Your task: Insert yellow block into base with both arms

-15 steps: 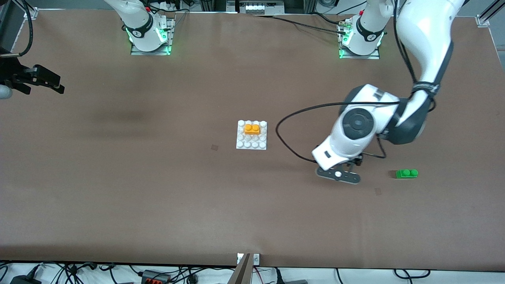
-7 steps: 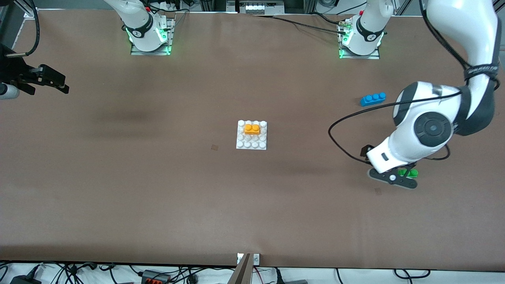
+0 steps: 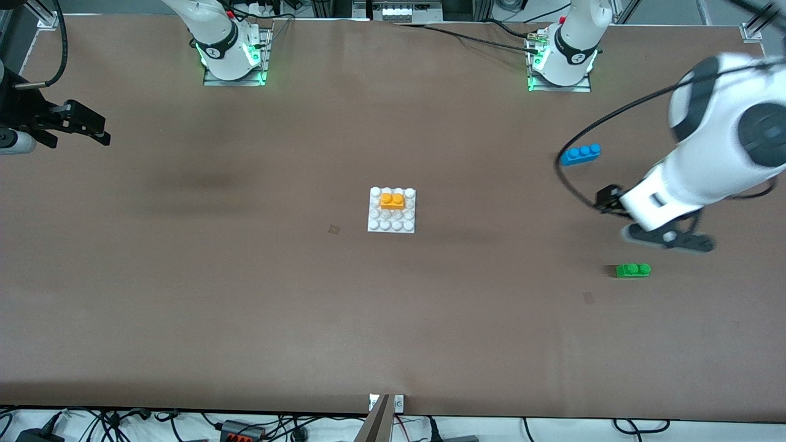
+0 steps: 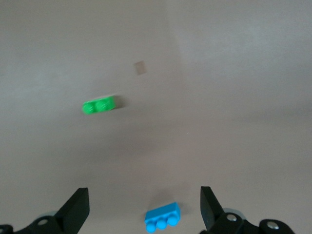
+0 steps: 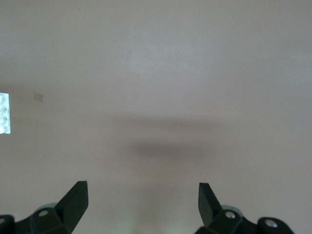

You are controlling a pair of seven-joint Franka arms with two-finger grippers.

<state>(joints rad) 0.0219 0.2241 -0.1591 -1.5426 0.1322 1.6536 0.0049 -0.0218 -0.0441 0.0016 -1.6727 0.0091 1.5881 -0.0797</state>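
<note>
The yellow block [image 3: 392, 201] sits on the white base [image 3: 392, 224] at the middle of the table, on the stud rows nearer the robots' bases. My left gripper [image 3: 668, 238] hangs open and empty over the table between the green brick and the blue brick, toward the left arm's end; its wrist view shows the open gripper [image 4: 145, 207] above the table with both bricks. My right gripper [image 3: 105, 132] is open and empty over the right arm's end of the table; its wrist view shows the open gripper [image 5: 143, 200] and only a corner of the base [image 5: 4, 113].
A green two-stud brick [image 3: 633, 270] lies toward the left arm's end and shows in the left wrist view [image 4: 99, 106]. A blue three-stud brick [image 3: 580, 154] lies farther from the front camera and also shows there [image 4: 162, 217]. Small tape marks [image 3: 333, 229] dot the table.
My left arm has swung away from the base toward its own end of the table, passing over the green brick and uncovering the blue brick. The right gripper has barely moved.
</note>
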